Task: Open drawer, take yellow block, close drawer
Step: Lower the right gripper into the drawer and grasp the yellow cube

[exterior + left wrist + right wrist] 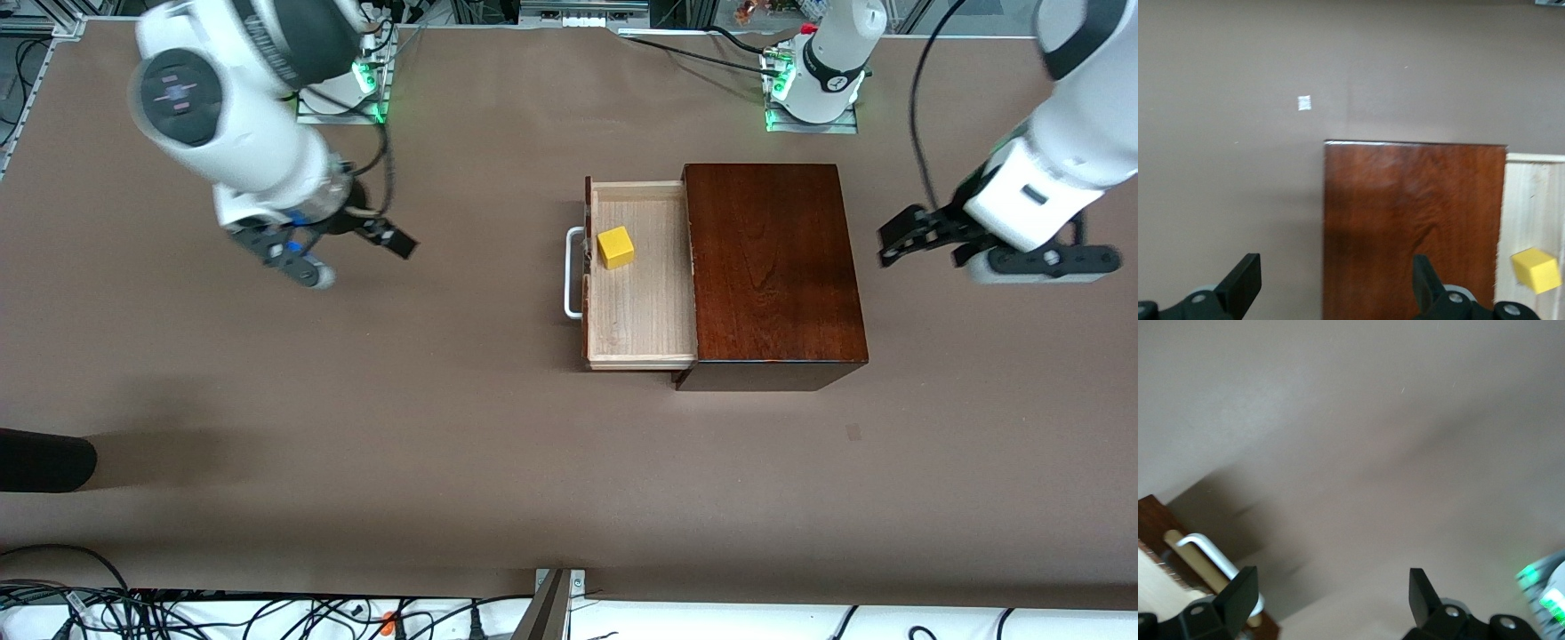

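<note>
The glossy dark reddish-brown wooden box (773, 267) sits on the brown table (356, 427), and I'll place everything else by it. Its drawer (640, 302), a pale light-wood tray with a white bar handle (573, 271), is slid well out toward the right arm's end of the table, so the opening step looks done. The small bright yellow cube, the yellow block (615, 247), lies inside that tray near the handle front, uncovered from above, which leaves it free for a straight downward pick.

The right gripper (351, 258) hangs over bare table, well apart from the box and off the drawer's handle end; its fingers are spread wide with nothing between them. It seems the better placed of the two for the cube, since it faces the drawer's open end.

The left gripper (920, 238) hovers over bare table at the box's closed end, also spread and empty. I'd judge that arm is waiting, kept clear so the box's top and the drawer are not crowded.

Taking the block and shutting the drawer are not yet done.
</note>
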`<state>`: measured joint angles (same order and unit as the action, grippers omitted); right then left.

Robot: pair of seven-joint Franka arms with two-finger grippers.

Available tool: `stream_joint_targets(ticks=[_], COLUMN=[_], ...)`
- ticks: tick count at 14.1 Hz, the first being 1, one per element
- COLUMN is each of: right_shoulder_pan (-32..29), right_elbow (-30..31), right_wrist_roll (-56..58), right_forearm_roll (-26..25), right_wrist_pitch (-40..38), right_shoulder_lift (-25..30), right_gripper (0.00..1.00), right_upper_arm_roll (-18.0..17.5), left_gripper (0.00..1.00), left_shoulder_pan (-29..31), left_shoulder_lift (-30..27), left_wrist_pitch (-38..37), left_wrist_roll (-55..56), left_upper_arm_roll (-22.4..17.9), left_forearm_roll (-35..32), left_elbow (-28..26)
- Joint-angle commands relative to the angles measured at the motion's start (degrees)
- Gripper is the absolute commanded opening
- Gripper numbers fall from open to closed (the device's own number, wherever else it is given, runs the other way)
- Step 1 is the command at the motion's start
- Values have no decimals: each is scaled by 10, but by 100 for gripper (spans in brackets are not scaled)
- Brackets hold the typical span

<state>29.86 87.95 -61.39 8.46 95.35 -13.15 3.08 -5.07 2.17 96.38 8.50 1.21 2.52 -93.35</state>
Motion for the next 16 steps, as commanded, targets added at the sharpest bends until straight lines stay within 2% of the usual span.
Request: stream_joint_targets(ticks=[1,4,8,12,16], right_shoulder_pan=[55,113,187,242,269], right_elbow=[-57,-86,-113,-167,-168], right_wrist_roll=[-134,-291,-457,-558,-566], right_forearm_roll=[15,44,44,32,-18], right_wrist_pitch=[14,102,205,210,208], right_shoulder_lift=[-48,-92,-164,-238,-272], right_gripper=[100,100,100,100,100], right_upper_arm_roll=[8,8,8,12,12], left_gripper=[100,100,100,100,100], left_shoulder_pan=[-16,-16,-14,-13,-17], left_shoulder_lift=[-30,-26,-25,-24,-24], left_wrist_pitch=[-24,-76,-94,-105,-105], left_wrist_roll=[-47,-54,-51,-52,-52], left_upper_arm_roll=[-41,-42,-35,-31,-31], left_forearm_roll=[13,6,4,-21,-33], left_elbow=[-24,12,15,16,15])
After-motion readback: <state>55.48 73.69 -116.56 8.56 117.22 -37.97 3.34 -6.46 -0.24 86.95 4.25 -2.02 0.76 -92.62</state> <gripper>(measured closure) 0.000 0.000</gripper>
